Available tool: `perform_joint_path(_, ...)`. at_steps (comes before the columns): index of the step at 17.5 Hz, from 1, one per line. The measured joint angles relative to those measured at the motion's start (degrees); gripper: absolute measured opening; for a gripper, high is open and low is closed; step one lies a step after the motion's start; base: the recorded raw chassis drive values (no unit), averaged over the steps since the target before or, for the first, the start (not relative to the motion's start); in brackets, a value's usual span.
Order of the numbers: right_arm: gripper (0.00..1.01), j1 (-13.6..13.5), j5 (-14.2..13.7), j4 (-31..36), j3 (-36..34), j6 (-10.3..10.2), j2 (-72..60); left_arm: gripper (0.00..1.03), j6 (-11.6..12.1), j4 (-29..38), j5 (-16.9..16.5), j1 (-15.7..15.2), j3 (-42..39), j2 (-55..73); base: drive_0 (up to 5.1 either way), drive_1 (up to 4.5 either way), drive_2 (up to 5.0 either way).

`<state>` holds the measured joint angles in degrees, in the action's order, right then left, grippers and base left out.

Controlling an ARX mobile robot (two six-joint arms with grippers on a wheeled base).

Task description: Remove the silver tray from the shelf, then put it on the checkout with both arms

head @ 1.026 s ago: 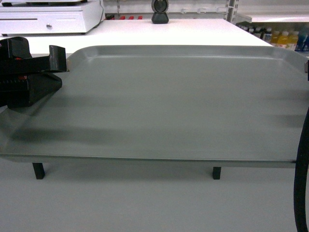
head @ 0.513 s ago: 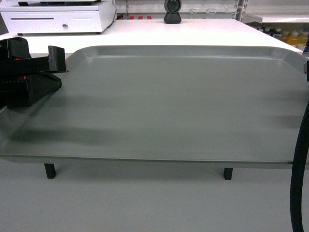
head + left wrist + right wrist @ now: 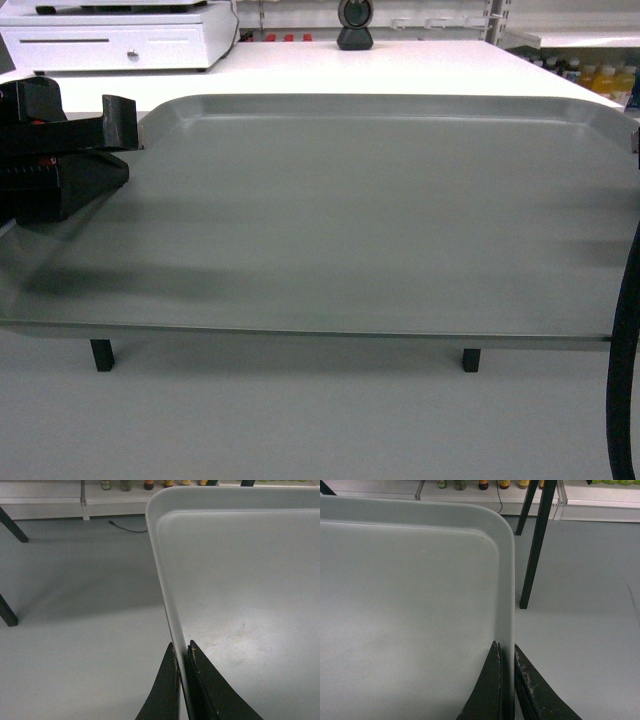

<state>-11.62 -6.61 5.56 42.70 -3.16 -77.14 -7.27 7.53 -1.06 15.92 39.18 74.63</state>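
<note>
The tray was carried level in the air, short of the checkout; each side rim was pinched by closed grippers, left and right, for balance.

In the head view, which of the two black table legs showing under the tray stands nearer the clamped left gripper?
The left leg. It stands below the silver tray on the left gripper side; the other leg stands far to the right.

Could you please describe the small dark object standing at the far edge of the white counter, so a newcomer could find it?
Look past the tray to the counter. At its far edge, right of the white cash drawer, stands the scanner: the only black, round-headed thing there.
</note>
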Motion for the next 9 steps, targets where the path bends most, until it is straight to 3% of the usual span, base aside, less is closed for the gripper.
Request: perform_joint_path(9, 0.03, 0.0, 0.0, -0.1, 0.0, 0.0, 0.0, 0.03, 0.0, 0.2, 0.0, 0.0, 0.0, 0.0, 0.1, 4.41, -4.1)
